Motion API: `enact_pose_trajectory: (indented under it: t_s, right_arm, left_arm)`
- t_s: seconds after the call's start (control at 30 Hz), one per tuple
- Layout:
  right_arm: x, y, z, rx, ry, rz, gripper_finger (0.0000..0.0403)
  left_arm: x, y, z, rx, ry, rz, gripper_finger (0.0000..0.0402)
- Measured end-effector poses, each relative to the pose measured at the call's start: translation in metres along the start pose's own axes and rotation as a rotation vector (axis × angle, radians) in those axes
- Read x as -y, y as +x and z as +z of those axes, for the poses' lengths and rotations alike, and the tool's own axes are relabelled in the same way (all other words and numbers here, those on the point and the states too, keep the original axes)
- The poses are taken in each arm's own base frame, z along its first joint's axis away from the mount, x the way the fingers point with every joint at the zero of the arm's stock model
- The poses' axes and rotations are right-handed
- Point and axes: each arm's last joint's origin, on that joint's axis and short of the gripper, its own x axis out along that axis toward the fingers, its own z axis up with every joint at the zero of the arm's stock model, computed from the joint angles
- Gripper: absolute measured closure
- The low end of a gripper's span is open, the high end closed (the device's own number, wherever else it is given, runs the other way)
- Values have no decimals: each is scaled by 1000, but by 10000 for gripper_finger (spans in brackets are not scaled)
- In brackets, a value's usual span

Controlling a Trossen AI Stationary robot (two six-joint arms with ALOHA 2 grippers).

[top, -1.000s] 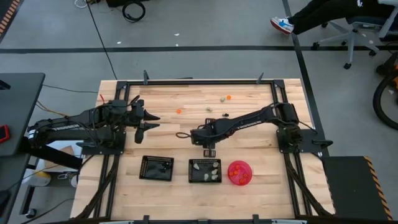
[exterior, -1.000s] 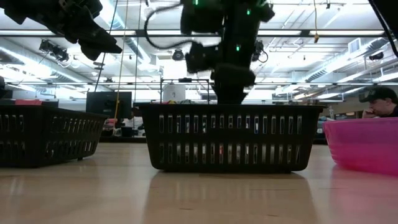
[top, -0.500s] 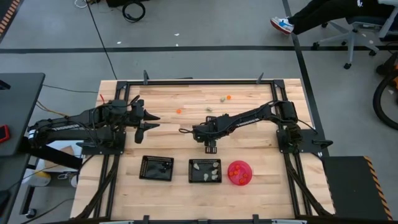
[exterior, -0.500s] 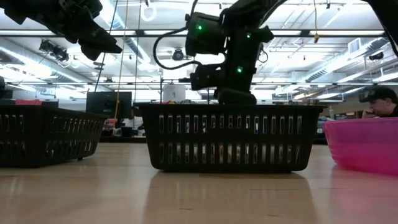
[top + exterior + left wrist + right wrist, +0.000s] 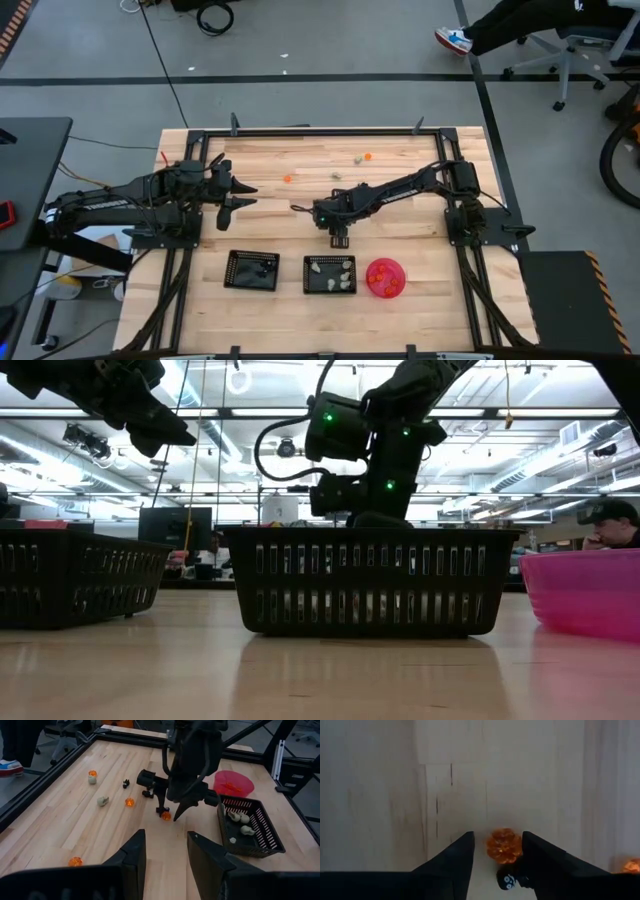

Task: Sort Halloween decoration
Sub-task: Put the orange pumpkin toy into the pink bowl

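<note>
A pale wooden table (image 5: 400, 215) carries the sorting. Nearest the front edge, the middle black mesh tray (image 5: 329, 273) holds cream trinkets, with the pink bowl (image 5: 385, 277) beside it holding orange ones. Behind the tray, the right gripper (image 5: 497, 851), fingers apart, straddles an orange pumpkin trinket (image 5: 503, 845); a black trinket (image 5: 506, 880) sits touching it and might get pinched too. Farther off, the left gripper (image 5: 164, 851) hovers, spread.

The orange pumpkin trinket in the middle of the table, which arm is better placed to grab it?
The right arm. Its right gripper hangs open right over the orange pumpkin trinket, which sits between its fingers. The left gripper waits open near the table's left side, well away.
</note>
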Motion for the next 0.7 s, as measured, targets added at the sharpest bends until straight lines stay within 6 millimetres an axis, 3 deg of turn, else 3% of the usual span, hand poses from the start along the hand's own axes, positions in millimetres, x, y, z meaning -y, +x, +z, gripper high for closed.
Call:
enact_pose_trajectory:
  t_s: [0.33,0.53,0.7]
  right_arm:
    - [2,1,0,-1,27,49,299]
    - [2,-1,1,-4,26,49,300]
    - [-1,-15,13,21,5,67,300]
  left_arm:
    - [0,0,0,0,0,0,285]
    - [0,0,0,0,0,0,285]
    - [0,0,0,0,0,0,285]
